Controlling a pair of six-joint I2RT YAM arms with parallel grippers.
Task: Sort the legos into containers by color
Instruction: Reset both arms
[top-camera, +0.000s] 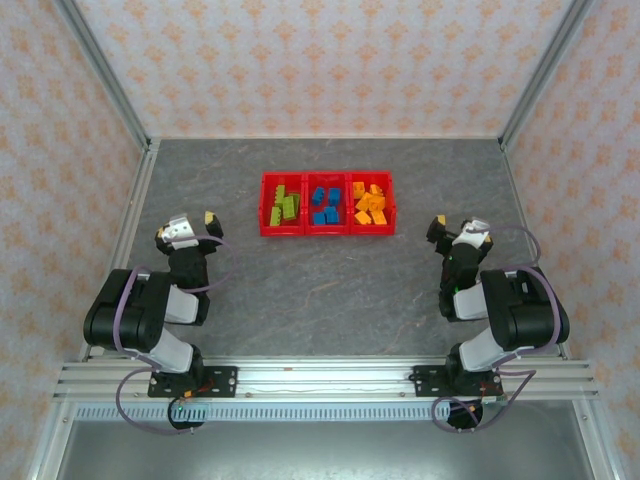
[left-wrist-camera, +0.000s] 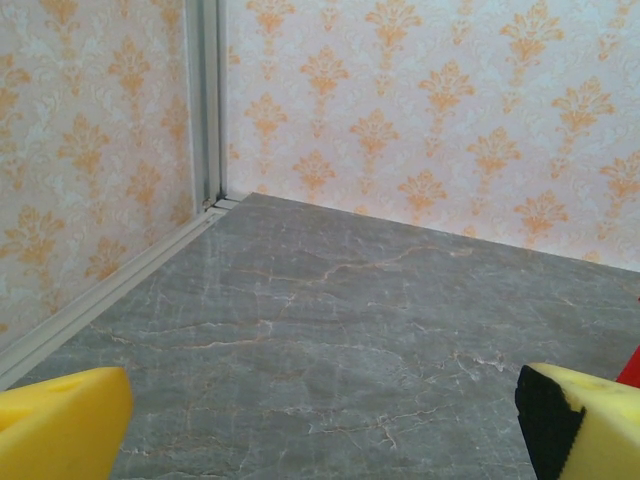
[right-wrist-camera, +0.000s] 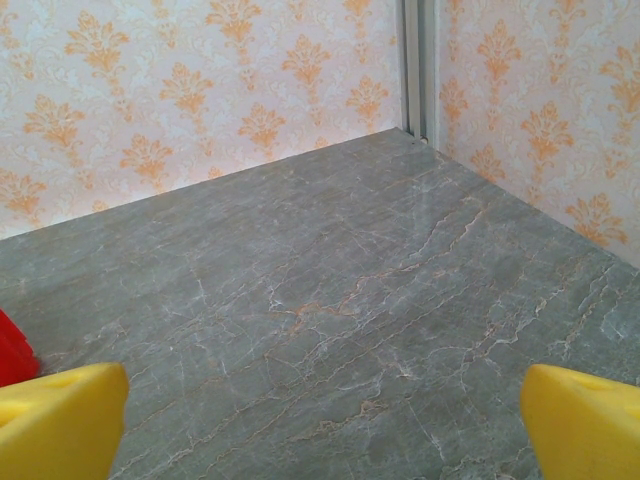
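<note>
The three joined red containers sit at the table's back centre. Lime green legos lie in the left bin, blue legos in the middle bin, orange-yellow legos in the right bin. My left gripper is raised above the table at the left, well apart from the bins, open and empty. My right gripper mirrors it on the right, open and empty. A sliver of the red containers shows at the left wrist view's right edge, and another sliver of the containers at the right wrist view's left edge.
Grey marble tabletop stretches between the arms and the bins. Patterned walls with metal corner posts enclose the table on three sides. No loose bricks lie on the table surface.
</note>
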